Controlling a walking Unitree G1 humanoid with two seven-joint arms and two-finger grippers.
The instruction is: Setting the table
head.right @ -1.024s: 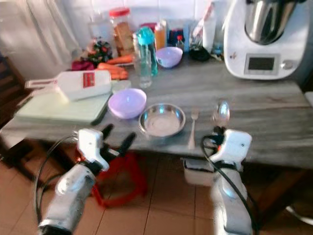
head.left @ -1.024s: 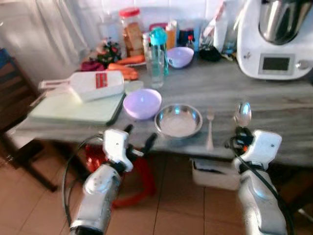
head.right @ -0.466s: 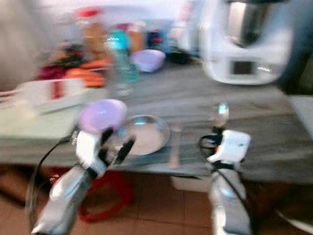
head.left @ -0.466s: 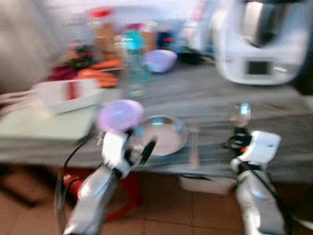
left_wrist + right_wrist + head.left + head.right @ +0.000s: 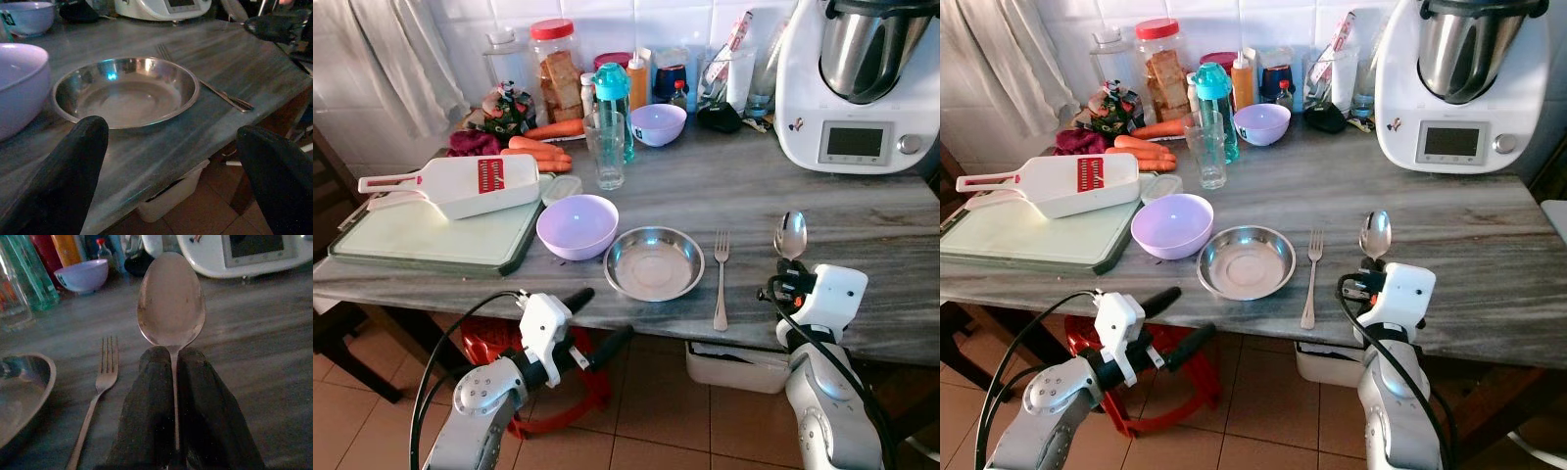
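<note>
A steel bowl [image 5: 654, 262] sits near the front edge of the grey table [image 5: 862, 211], with a fork [image 5: 721, 278] lying just to its right. My right gripper [image 5: 784, 284] is shut on a spoon [image 5: 790, 235], whose bowl points away over the table right of the fork; the right wrist view shows the spoon [image 5: 170, 306] pinched between the fingers [image 5: 149, 396]. My left gripper [image 5: 593, 323] is open and holds nothing, at the table edge in front of the steel bowl [image 5: 124, 90]. A lilac bowl [image 5: 576, 225] stands left of the steel one.
A green cutting board [image 5: 431, 230] with a white slicer [image 5: 460, 186] lies at the left. A glass [image 5: 608, 150], a teal bottle [image 5: 613, 108], jars, carrots and a second lilac bowl [image 5: 659, 123] stand behind. A white kitchen machine [image 5: 857, 83] fills the back right.
The camera swung and blurred, then settled closer to the table. My left gripper has shifted at about the same height and turned. The right gripper keeps the spoon.
</note>
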